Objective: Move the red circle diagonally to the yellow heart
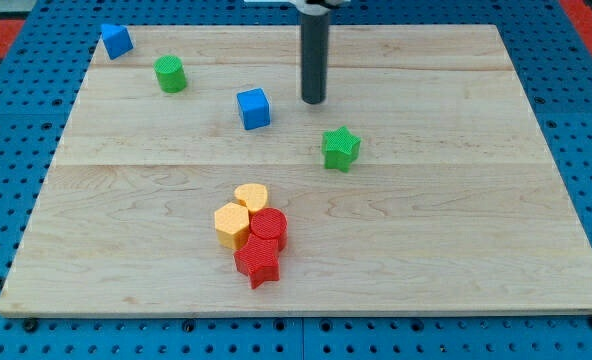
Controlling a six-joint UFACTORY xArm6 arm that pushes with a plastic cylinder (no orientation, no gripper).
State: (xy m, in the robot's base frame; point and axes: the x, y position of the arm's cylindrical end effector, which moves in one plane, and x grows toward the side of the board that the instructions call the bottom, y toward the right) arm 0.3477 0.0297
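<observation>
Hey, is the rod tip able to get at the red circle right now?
Probably yes: my tip stands apart toward the view's top, with bare board leading to the red circle, though the yellow heart crowds its upper side.

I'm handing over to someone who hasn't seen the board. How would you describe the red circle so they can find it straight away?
Start from the tight cluster of four blocks near the bottom middle of the wooden board. The red circle is on the cluster's right side, just below the yellow heart, right of the yellow hexagon and above the red star. It is the only round red block.
</observation>
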